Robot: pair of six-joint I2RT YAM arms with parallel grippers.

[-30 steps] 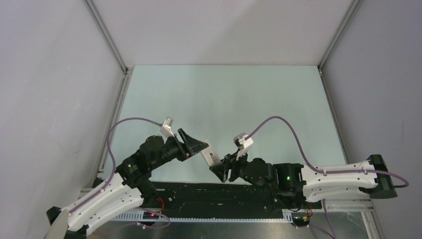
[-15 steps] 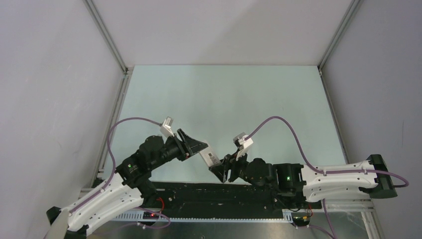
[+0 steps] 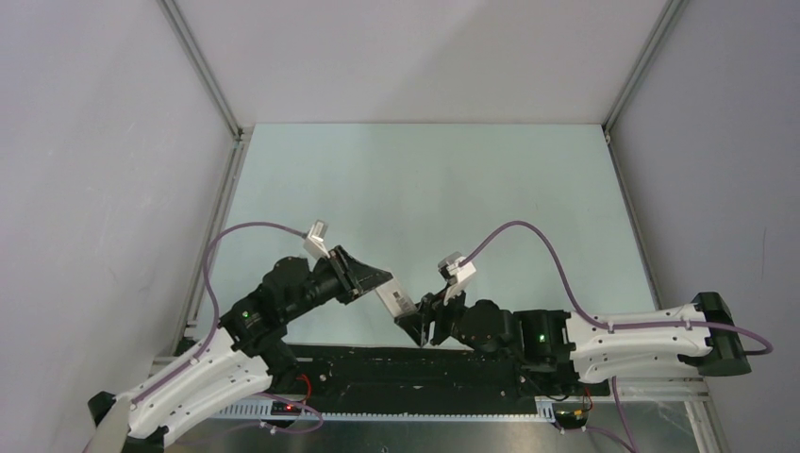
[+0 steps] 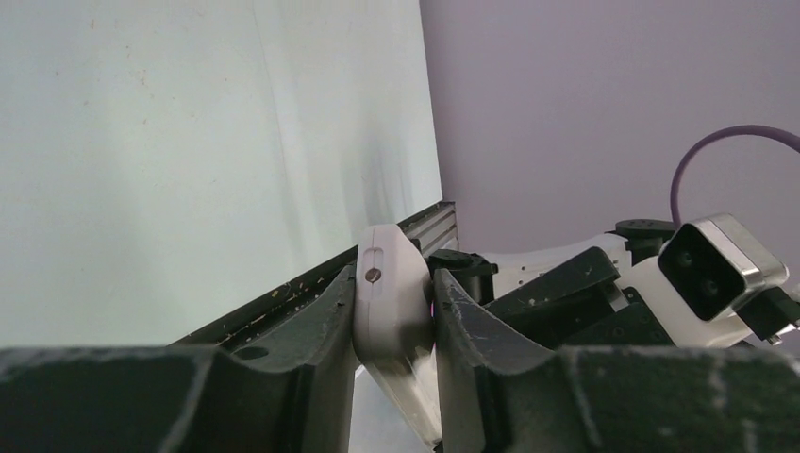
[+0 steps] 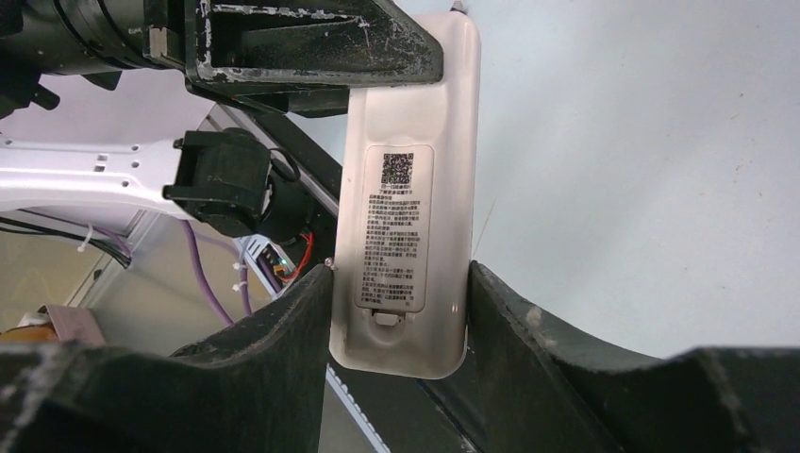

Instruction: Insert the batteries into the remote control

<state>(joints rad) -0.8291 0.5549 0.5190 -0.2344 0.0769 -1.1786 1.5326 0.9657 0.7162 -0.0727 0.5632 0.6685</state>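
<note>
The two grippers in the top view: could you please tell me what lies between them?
The remote control bridges them: the left gripper is shut on one end and the right gripper on the other, clearest in the two wrist views.

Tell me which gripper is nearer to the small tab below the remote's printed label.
Right. The right gripper has its fingers on both sides of the tab, clamping the remote control; the left gripper holds the opposite end, beyond the QR code.

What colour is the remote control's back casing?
White remote control, bearing a dark printed label; best seen in the right wrist view.
</note>
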